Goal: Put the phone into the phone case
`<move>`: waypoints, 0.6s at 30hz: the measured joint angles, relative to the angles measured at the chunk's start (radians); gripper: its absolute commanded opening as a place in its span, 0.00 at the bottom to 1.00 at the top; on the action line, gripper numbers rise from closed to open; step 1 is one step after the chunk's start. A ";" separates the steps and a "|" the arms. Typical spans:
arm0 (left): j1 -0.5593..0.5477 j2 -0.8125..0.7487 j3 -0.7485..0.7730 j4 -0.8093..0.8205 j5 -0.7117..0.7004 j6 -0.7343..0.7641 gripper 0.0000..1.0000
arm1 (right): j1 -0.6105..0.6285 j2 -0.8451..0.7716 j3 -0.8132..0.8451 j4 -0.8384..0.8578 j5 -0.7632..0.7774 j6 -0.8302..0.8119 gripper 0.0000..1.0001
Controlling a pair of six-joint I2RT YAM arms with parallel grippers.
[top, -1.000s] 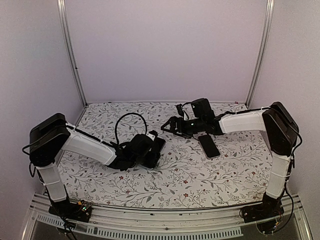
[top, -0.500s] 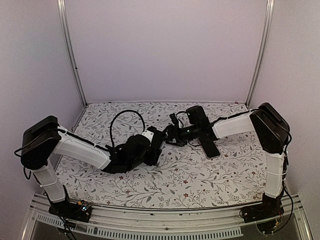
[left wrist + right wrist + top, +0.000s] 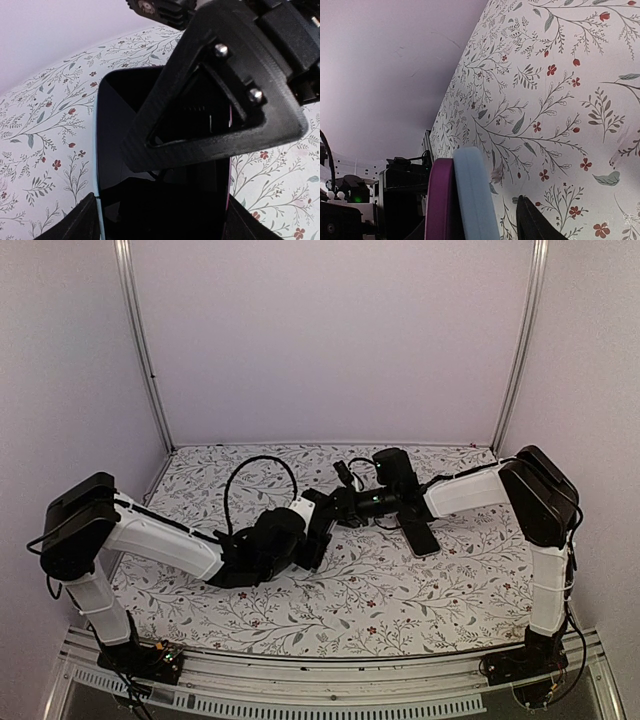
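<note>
Black phone case (image 3: pixel 115 165) in left gripper (image 3: pixel 160 222); right gripper (image 3: pixel 338 508) straddles edge, closure unclear.

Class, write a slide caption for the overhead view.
Left hand holds the phone case, right hand at its edge; phone lies on the table.

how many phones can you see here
1. The phone lies flat on the table, right of centre beside the right arm. The phone case in the left gripper could hide another.

The white left arm (image 3: pixel 165 535) and white right arm (image 3: pixel 470 487) stretch low and meet. The left gripper (image 3: pixel 313 538) jaws clamp a black phone case (image 3: pixel 115 150); the right gripper (image 3: pixel 336 508) jaws straddle its edge, parted.
</note>
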 measured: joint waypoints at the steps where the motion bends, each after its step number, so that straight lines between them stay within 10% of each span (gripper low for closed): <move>1: -0.003 0.000 0.000 0.004 -0.001 0.005 0.33 | 0.000 0.000 0.000 0.003 -0.003 -0.002 0.31; 12: -0.011 -0.039 0.000 -0.007 0.008 0.038 0.95 | 0.003 -0.055 -0.025 0.019 -0.020 -0.010 0.06; 18: -0.012 -0.141 0.002 -0.031 0.084 0.052 1.00 | -0.007 -0.093 -0.072 -0.001 -0.039 -0.071 0.02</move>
